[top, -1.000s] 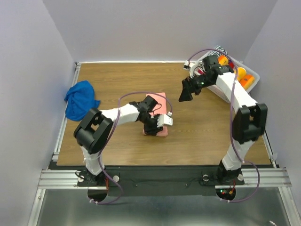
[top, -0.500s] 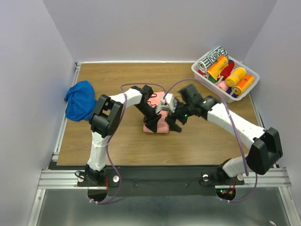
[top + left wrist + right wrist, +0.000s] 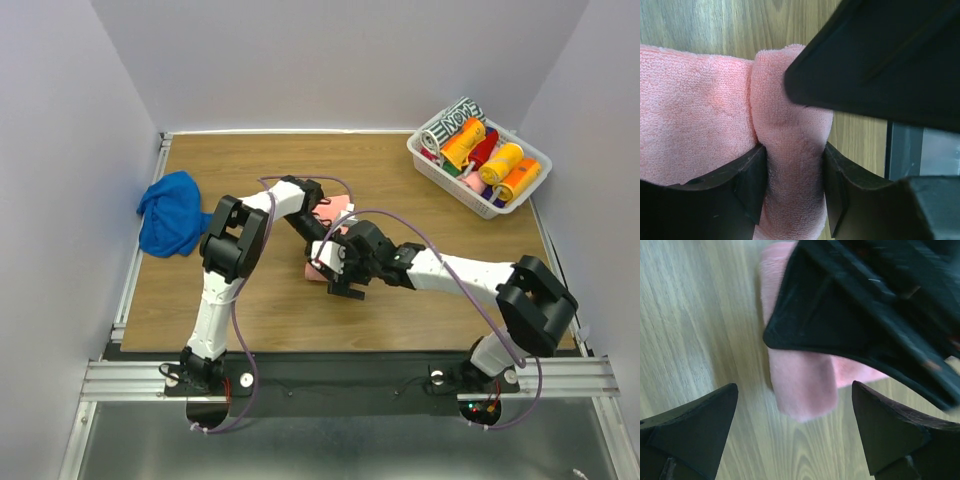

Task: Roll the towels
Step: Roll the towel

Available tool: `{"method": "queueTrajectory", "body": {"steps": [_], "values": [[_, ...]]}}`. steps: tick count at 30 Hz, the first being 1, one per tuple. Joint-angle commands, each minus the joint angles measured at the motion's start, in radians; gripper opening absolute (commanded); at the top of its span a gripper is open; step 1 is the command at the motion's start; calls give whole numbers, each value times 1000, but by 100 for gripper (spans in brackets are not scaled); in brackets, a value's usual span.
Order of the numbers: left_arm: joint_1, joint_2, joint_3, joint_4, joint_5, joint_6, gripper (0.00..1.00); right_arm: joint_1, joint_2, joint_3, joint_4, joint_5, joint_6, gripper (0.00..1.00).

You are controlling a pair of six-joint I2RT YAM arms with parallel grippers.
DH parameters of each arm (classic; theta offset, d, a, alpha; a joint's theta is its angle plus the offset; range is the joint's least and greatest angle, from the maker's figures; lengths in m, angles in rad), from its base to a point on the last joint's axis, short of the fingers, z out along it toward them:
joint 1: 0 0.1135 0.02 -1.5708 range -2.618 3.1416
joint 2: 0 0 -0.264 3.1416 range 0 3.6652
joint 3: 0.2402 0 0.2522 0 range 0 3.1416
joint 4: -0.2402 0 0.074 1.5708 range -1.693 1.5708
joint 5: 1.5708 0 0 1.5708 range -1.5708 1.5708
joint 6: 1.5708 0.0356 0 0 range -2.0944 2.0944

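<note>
The pink towel [image 3: 695, 125] was salmon terry cloth with a looped, fuzzy pile. One end was wound into a thick roll and the rest lay flat beside it. It sat near the middle of the counter [image 3: 400, 310], largely hidden from above by both arms. The left gripper [image 3: 792, 150] was clamped on the rolled end, one finger pressing into each side of the roll. The right gripper [image 3: 794, 386] hung just over the same end with its jaws spread wide on either side and nothing between them but cloth and wood below. Its dark body crowded the upper part of the left wrist view.

The blue towel [image 3: 172, 212] lay in a loose crumpled heap at the left edge of the counter, well apart from the pink one.

The counter was light brown wood grain, framed by metal rails. A white basket [image 3: 447, 183] stood at its far right corner, holding orange rolls [image 3: 503, 160] and a black-and-white patterned roll [image 3: 452, 122]. Plain pale grey walls [image 3: 340, 60] closed in three sides.
</note>
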Motion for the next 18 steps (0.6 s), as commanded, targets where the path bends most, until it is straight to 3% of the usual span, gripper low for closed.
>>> {"method": "queueTrajectory", "body": {"steps": [1, 7, 9, 10, 12, 13, 18], "values": [[-11, 107, -31, 3, -197, 62, 57, 23, 40, -12, 165, 27, -68, 100], [-9, 119, -11, -5, -182, 62, 57, 25, 113, -26, 224, 15, -84, 95], [-9, 116, -5, -4, -182, 62, 58, 25, 129, -35, 270, 4, -89, 86], [-8, 113, -5, -2, -181, 57, 59, 23, 141, -42, 271, -8, -89, 74], [-3, 102, -4, 4, -177, 54, 60, 23, 146, -55, 274, -27, -89, 64], [0, 96, -4, 9, -181, 50, 61, 22, 147, -59, 276, -43, -81, 54], [28, 9, -19, 19, -182, 38, 69, 22, 139, -50, 207, -97, -64, 34]]}}
